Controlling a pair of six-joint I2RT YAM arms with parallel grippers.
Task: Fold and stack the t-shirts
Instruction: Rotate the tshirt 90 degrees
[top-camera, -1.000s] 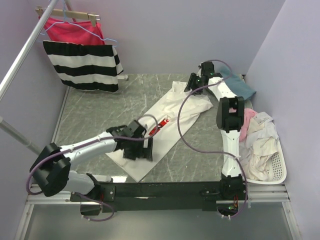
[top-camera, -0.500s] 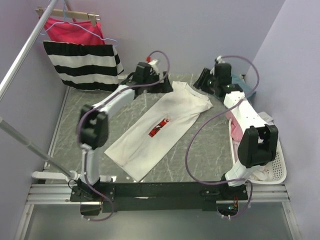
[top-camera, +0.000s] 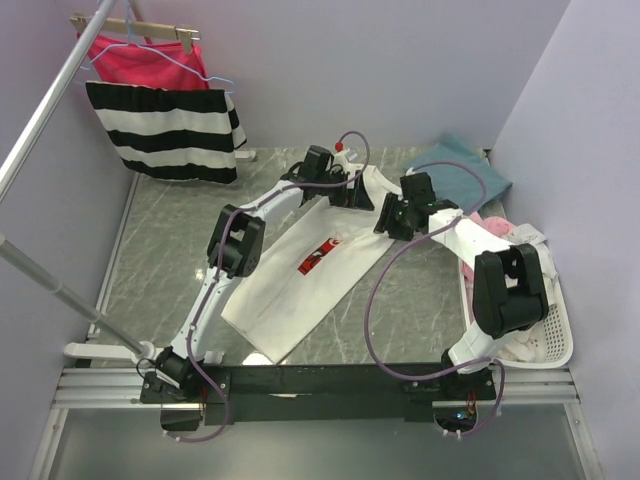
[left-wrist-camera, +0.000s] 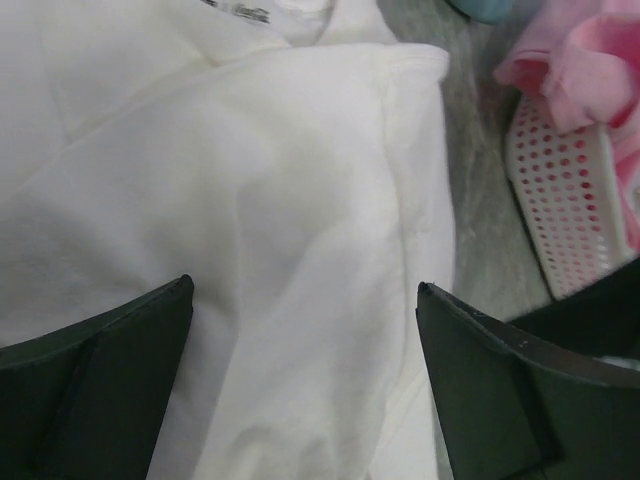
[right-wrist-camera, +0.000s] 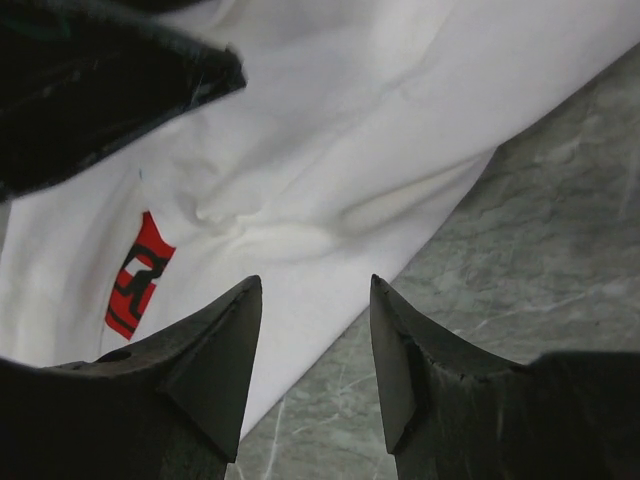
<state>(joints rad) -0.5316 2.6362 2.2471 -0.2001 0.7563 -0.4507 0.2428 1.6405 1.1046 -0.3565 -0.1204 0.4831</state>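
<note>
A white t-shirt (top-camera: 300, 290) with a red square logo (top-camera: 318, 258) lies flat and diagonal on the marble table. My left gripper (top-camera: 352, 192) hovers over its far collar end. In the left wrist view its fingers (left-wrist-camera: 100, 390) stand wide open above bare white cloth (left-wrist-camera: 250, 200), holding nothing. My right gripper (top-camera: 388, 218) sits at the shirt's right shoulder edge. It is open (right-wrist-camera: 315, 285) over the cloth's border, with nothing between the fingers and the logo (right-wrist-camera: 140, 275) to its left. A teal t-shirt (top-camera: 465, 165) lies at the back right.
A white perforated basket (top-camera: 555, 345) at the right edge holds pale and pink clothes (top-camera: 500, 235); its wall (left-wrist-camera: 560, 200) shows in the left wrist view. A striped garment (top-camera: 165, 130) and a red one (top-camera: 140, 60) hang on a rack at the back left.
My left arm swung from the shirt's near hem to its far collar end. My right gripper came frontward from the far collar end to the shirt's right shoulder.
</note>
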